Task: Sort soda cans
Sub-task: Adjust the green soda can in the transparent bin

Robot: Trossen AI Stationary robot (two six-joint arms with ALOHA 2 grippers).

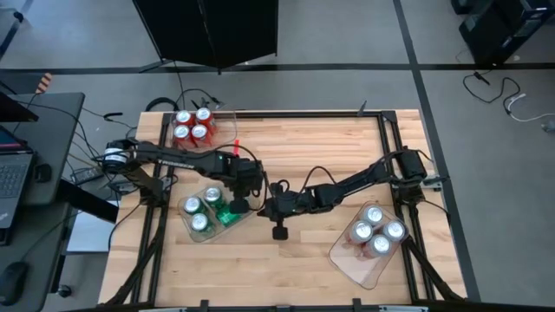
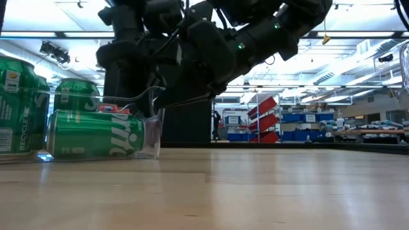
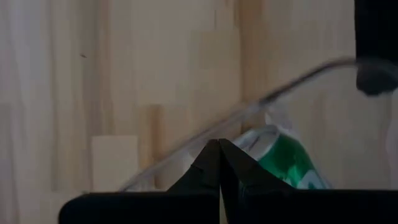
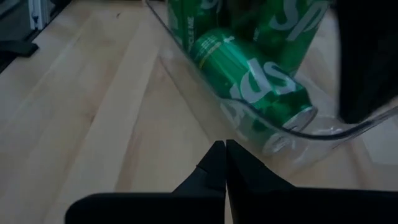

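I have both grippers pinched shut and empty, left gripper point(image 3: 219, 163) and right gripper point(image 4: 224, 163) just short of the toppled green soda can point(image 4: 252, 81), lying inside its clear plastic tray point(image 4: 348, 134), presumably needing righting.

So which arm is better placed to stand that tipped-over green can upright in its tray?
Probably the left. Its end effector is shut and sits right above the fallen green can in the clear tray. The right end effector, also shut, sits just outside the tray's edge.
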